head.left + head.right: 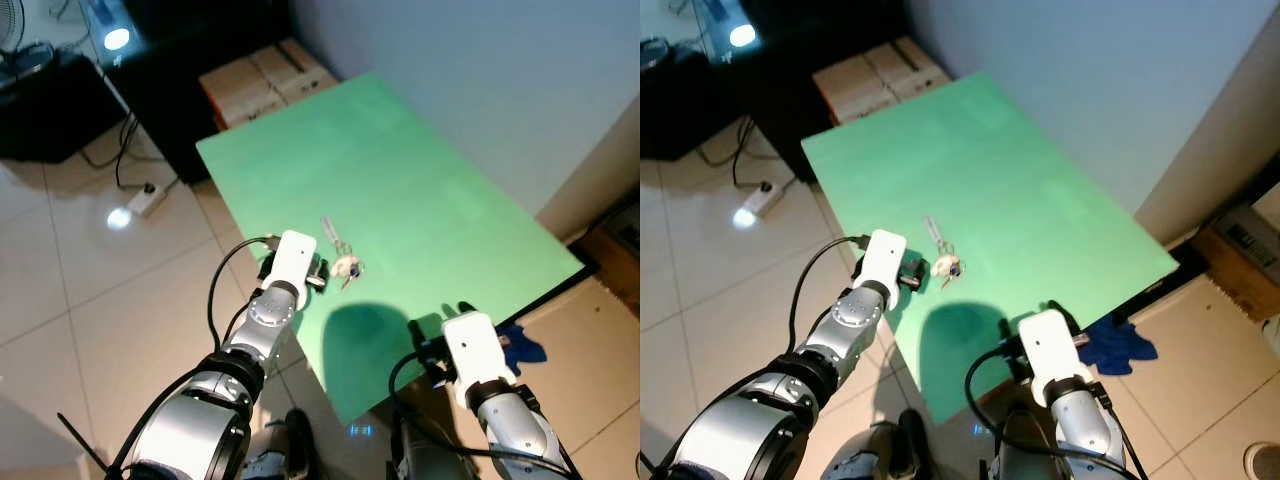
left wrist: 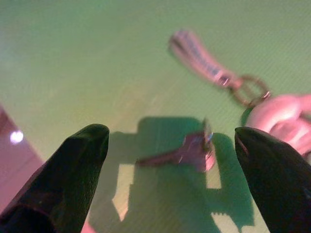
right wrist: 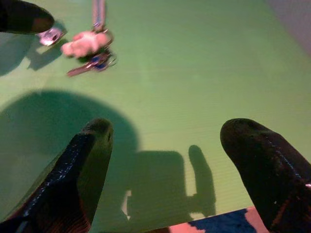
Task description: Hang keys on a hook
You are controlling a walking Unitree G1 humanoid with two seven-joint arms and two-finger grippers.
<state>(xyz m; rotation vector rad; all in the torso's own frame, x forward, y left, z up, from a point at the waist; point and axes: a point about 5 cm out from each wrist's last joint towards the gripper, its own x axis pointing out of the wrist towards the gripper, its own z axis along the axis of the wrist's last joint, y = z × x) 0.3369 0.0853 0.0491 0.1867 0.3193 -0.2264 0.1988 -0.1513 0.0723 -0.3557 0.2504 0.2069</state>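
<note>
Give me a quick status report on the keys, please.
Left pincer open, low over the table beside the keys. Right pincer open, near the table's edge. Keys lying flat, not gripped. Nothing between them and the left pincer.

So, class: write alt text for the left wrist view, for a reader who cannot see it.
A small hook lies on a green table, framed between the left gripper's two open black fingers. A strap, a ring and a pale pink charm lie joined just beyond.
</note>
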